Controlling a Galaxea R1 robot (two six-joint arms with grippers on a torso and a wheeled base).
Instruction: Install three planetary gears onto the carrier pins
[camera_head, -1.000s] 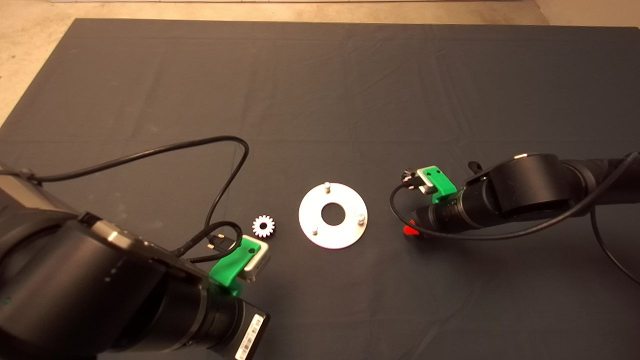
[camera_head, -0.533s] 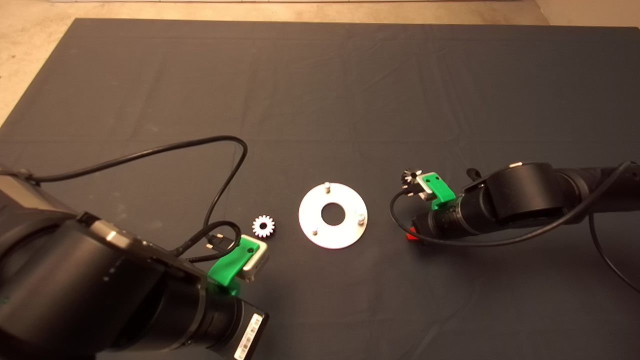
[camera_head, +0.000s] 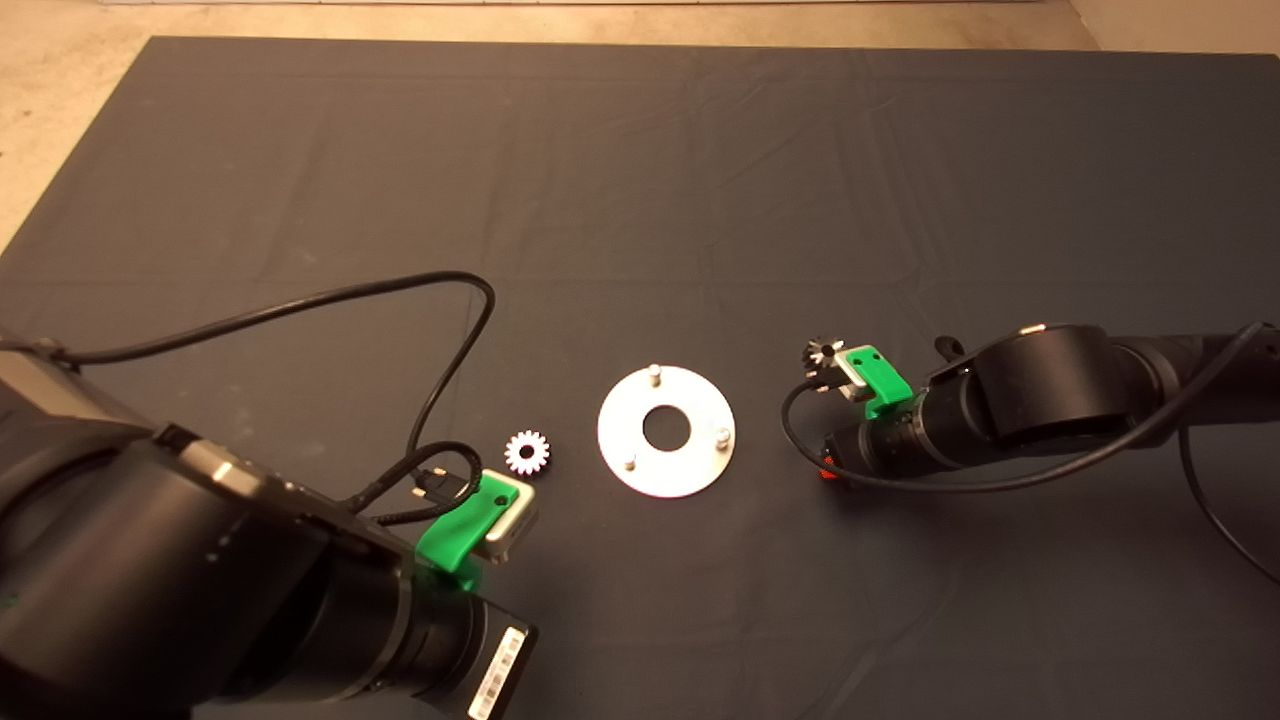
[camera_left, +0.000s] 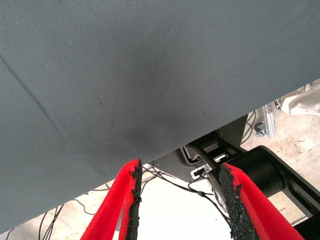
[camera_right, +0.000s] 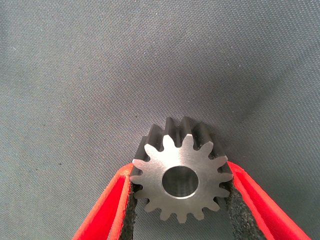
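Dark mat (camera_head: 640, 180) over beige floor; right jaws pinch a gear (camera_right: 181, 172), left jaws apart.

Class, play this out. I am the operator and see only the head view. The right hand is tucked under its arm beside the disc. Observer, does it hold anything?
Observer: Yes. The right wrist view shows the right hand shut on a grey gear, gripped by its teeth on both sides.
Operator: Which way does the gear face?
Observer: Its flat face and centre hole face the wrist camera.
Operator: And the left hand?
Observer: The left hand is open with nothing between its fingers, at the edge of the mat.
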